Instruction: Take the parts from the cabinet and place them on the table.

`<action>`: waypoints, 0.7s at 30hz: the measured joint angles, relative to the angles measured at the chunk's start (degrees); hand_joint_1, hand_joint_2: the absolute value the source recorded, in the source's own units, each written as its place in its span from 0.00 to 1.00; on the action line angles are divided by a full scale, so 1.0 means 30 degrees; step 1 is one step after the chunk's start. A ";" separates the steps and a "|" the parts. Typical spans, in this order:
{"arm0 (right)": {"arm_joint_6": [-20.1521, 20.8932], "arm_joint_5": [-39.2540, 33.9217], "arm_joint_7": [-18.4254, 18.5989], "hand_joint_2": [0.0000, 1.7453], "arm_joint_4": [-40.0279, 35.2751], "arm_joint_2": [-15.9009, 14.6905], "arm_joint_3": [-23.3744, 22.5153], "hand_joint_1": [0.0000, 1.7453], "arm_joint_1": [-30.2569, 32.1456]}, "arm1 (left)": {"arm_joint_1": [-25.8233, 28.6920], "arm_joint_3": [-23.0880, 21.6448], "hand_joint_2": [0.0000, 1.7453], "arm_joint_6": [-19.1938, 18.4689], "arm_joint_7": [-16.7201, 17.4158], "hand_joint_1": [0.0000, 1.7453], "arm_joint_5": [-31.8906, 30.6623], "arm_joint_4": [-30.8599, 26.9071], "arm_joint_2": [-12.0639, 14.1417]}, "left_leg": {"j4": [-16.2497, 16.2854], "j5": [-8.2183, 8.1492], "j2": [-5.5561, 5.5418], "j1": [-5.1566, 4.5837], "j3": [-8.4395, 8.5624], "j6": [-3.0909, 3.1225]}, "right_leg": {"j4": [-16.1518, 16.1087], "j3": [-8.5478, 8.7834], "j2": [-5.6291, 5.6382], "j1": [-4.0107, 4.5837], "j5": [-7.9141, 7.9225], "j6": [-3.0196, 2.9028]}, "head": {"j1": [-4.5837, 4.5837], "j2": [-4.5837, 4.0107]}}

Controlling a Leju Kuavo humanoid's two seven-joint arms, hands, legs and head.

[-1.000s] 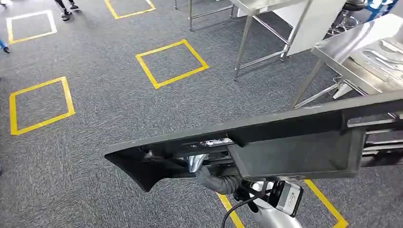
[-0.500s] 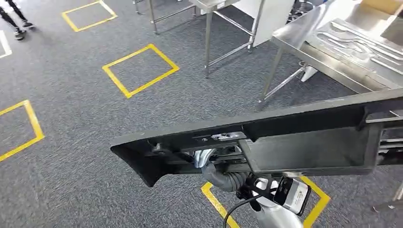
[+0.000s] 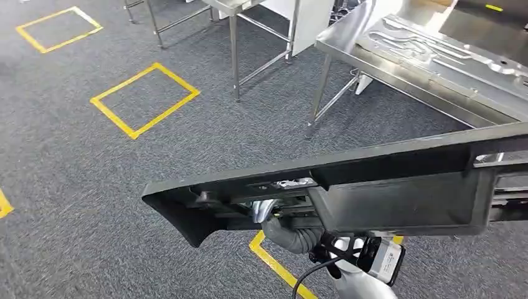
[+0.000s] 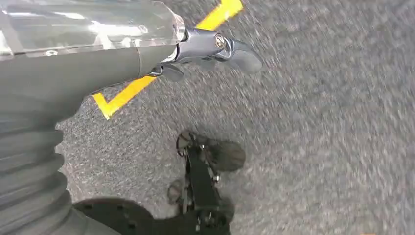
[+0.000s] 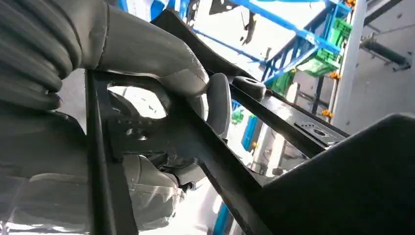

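**Black plastic part carried over grey carpet, right hand gripping it from below**

Black and long, the moulded part point(image 3: 348, 187) stretches across the lower half of the head view, one tapered end to the left and the other running off the right edge. It has a box-like recess along its underside and hangs in the air above the carpet point(image 3: 124, 174), clear of every surface.

The right hand point(image 3: 277, 215) holds it from underneath, near the tapered end. In the right wrist view, the grey thumb point(image 5: 161, 68) curls tightly over a black bar of the part, with the other fingers point(image 5: 147, 181) wrapped below, so the hand is closed firmly around the frame.

The left hand point(image 4: 205, 49) hangs over the carpet in the left wrist view. Its fingers are loosely extended and touch nothing.

A steel table point(image 3: 348, 47) stands ahead to the right, well apart from the part, with pressed metal sheets point(image 3: 436, 53) lying on top. Yellow tape squares point(image 3: 144, 99) mark the floor.
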 joint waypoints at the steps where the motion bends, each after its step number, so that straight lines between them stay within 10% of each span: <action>1: 0.0000 0.0000 -0.0007 1.00 -0.0044 0.0000 -0.0007 1.00 -0.0015 | -0.0001 -0.0007 1.00 0.0000 0.0007 0.00 0.0000 0.0000 -0.0007 | 0.0020 -0.0076 0.0159 -0.0104 0.0069 -0.0113 | -0.0920 0.0437 -0.0931 0.0205 -0.0221 -0.0180 | 0.0007 0.0000; 6: 0.0000 0.0000 -0.0014 1.00 -0.0190 -0.0015 -0.0037 1.00 0.0061 | -0.0102 -0.0007 1.00 0.0015 0.0029 0.00 0.0007 0.0000 -0.0036 | -0.0067 -0.0382 0.0904 -0.0144 0.0303 -0.0671 | -0.1173 0.0526 0.0278 0.0134 0.0041 -0.0671 | 0.0000 0.0000; 8: 0.0000 -0.0007 -0.0029 1.00 -0.0211 0.0007 -0.0044 1.00 -0.0048 | -0.0127 0.0000 1.00 0.0029 0.0043 0.00 0.0036 0.0000 -0.0058 | 0.1691 -0.1433 -0.0650 0.0004 -0.0298 -0.0769 | -0.1257 0.0627 0.0596 0.0082 0.0058 -0.0805 | -0.0007 0.0000; 11: 0.0007 -0.0044 -0.0037 1.00 -0.0153 0.0015 -0.0044 1.00 0.0013 | 0.0067 0.0000 1.00 0.0044 0.0044 0.00 0.0036 0.0000 -0.0065 | 0.5750 -0.2916 -0.1172 0.0029 -0.2404 -0.0918 | -0.1210 0.0593 0.1341 0.0120 0.0031 -0.0916 | 0.0000 0.0000; 13: 0.0007 -0.0117 -0.0015 1.00 -0.0043 0.0007 -0.0044 1.00 0.0009 | 0.0107 0.0007 1.00 0.0058 0.0044 0.00 0.0058 0.0000 -0.0065 | 0.5033 -0.1965 -0.1192 0.0057 -0.2282 -0.0934 | -0.1129 0.0599 0.1892 0.0105 0.0012 -0.0883 | 0.0000 0.0000; 15: 0.0007 -0.0226 -0.0022 1.00 0.0044 0.0015 -0.0044 1.00 -0.0013 | 0.0048 0.0007 1.00 0.0109 0.0044 0.00 0.0073 0.0000 -0.0058 | 0.1814 -0.0109 -0.1449 0.0145 -0.0844 -0.0904 | -0.0959 0.0624 0.2378 0.0061 -0.0084 -0.0739 | 0.0000 0.0000; 17: -0.0022 -0.0233 -0.0022 1.00 0.0073 0.0000 -0.0044 1.00 -0.0098 | -0.0001 0.0015 1.00 0.0197 0.0095 0.00 0.0080 0.0000 -0.0065 | 0.0298 -0.0177 -0.2825 0.0251 -0.0241 -0.0745 | -0.0546 0.0331 0.2742 0.0184 -0.0196 -0.0465 | 0.0000 0.0000; 21: -0.0306 -0.0182 -0.0022 1.00 0.0095 -0.0051 -0.0051 1.00 -0.0038 | 0.0016 0.0015 1.00 0.0364 0.0182 0.00 0.0029 0.0000 -0.0124 | 0.0351 -0.0034 -0.2096 0.0212 -0.0297 -0.0197 | -0.0687 0.0097 0.3304 -0.0049 -0.0039 0.0029 | 0.0001 0.0000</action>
